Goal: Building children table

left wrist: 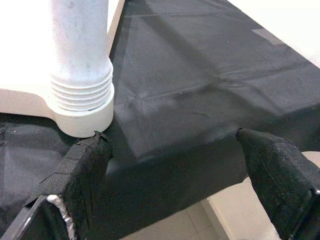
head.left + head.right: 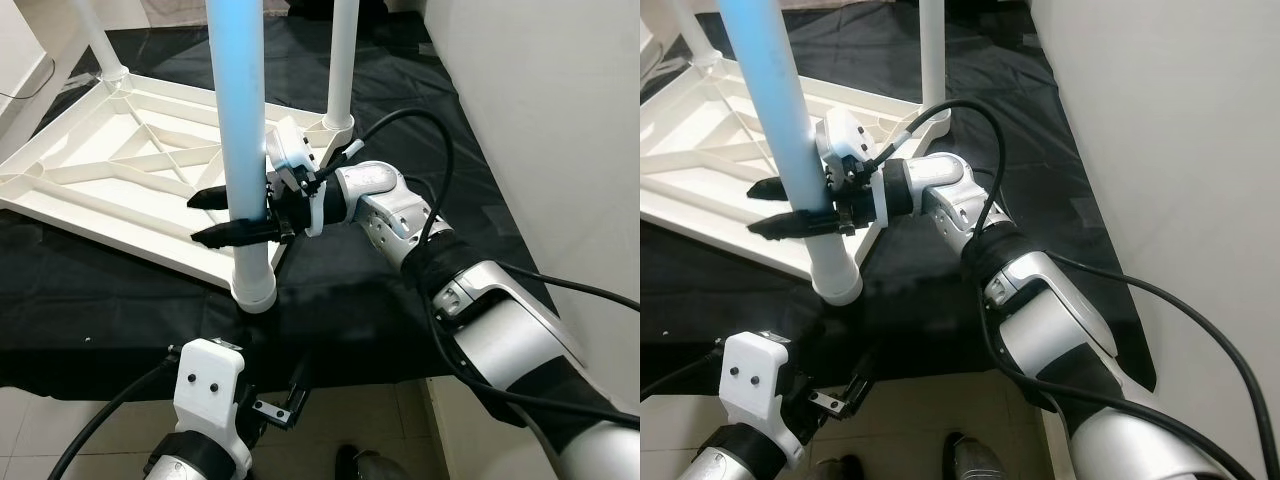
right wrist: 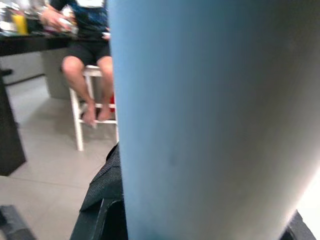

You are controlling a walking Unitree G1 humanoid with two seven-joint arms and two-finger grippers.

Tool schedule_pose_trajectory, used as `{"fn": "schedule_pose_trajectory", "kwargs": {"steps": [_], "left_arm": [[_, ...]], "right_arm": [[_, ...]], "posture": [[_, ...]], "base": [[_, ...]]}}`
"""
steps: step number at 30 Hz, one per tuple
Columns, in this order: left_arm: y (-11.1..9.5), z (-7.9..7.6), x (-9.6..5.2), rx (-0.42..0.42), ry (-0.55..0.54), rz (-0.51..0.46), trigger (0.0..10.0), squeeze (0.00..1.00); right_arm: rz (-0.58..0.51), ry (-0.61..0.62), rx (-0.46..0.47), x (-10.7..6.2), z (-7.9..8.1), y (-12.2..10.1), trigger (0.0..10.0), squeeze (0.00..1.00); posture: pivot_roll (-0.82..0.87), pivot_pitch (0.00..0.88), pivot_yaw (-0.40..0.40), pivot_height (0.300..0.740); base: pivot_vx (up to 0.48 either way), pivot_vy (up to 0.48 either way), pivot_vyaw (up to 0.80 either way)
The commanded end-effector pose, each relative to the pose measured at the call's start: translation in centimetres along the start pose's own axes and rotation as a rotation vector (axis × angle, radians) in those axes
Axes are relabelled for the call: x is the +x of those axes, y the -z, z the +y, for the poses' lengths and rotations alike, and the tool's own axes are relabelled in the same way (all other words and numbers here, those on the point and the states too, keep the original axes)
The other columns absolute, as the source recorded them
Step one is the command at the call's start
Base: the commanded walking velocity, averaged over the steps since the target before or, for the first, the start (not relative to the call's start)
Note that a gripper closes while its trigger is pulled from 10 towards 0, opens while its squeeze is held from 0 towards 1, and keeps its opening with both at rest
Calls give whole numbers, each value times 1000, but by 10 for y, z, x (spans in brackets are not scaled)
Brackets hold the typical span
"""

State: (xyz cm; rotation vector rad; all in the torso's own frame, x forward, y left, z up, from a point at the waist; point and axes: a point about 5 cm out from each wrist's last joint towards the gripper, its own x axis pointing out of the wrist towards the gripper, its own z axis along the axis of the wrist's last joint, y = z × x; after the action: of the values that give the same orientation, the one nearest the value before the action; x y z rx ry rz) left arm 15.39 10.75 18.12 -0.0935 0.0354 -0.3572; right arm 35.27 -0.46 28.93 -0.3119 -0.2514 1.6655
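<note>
Here the right end effector is clamping the near table leg, standing in the upturned tabletop, likely to screw it home. The left end effector is hovering open nearby.

Black cloth is covering a low platform, w/ its front edge hanging over the pale tiled floor. A white children's tabletop is lying upside down on the cloth, ribbed underside facing up, near corner resting close to the cloth's front edge. Legs are standing up from its corners, incl. a blue-tinted leg at the near corner.
</note>
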Motion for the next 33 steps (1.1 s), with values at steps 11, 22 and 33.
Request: {"fn": "schedule_pose_trajectory", "kwargs": {"steps": [11,22,33], "left_arm": [[6,7,0,19,-28,31,10000,0],[6,12,-1,31,-63,31,10000,0],[7,13,0,35,-62,36,10000,0]], "right_arm": [[505,525,57,-27,-23,55,10000,0],[402,1031,257,-39,-49,37,10000,0],[394,1502,282,-58,-59,27,10000,0]], "posture": [[59,299,-36,734],[67,302,-40,734],[66,302,-40,734]], "base": [[0,0,0],[0,0,0],[0,0,0]]}}
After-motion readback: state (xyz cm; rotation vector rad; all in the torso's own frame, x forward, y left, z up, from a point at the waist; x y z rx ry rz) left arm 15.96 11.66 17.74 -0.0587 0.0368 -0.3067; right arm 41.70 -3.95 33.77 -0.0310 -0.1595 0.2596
